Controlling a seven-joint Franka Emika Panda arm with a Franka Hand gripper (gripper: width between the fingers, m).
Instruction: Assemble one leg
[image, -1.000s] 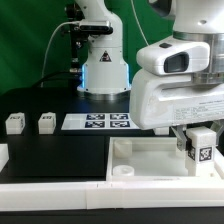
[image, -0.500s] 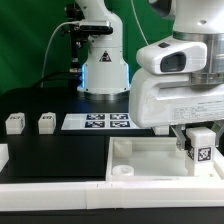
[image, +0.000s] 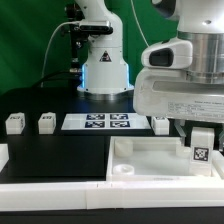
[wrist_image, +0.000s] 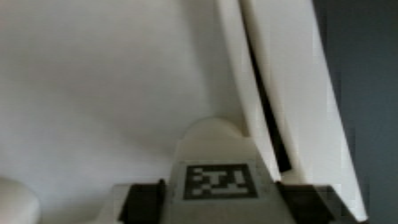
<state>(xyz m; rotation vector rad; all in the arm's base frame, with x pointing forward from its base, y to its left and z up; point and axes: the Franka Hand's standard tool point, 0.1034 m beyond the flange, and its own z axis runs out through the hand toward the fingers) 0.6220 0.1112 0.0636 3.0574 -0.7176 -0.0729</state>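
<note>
My gripper is at the exterior view's right, shut on a leg, a small white block with a black-and-white tag facing the camera. It holds the leg low over the right part of the big flat white top. In the wrist view the leg sits between the dark fingers above the top's white surface, close to its raised edge. Three other legs stand on the black table: two at the left and one behind the top.
The marker board lies on the table behind the top. A round socket shows at the top's near left corner. A white part sits at the left edge. The robot base stands at the back.
My gripper has turned nearly in place with the leg still in it. The other legs and the top have not moved.
</note>
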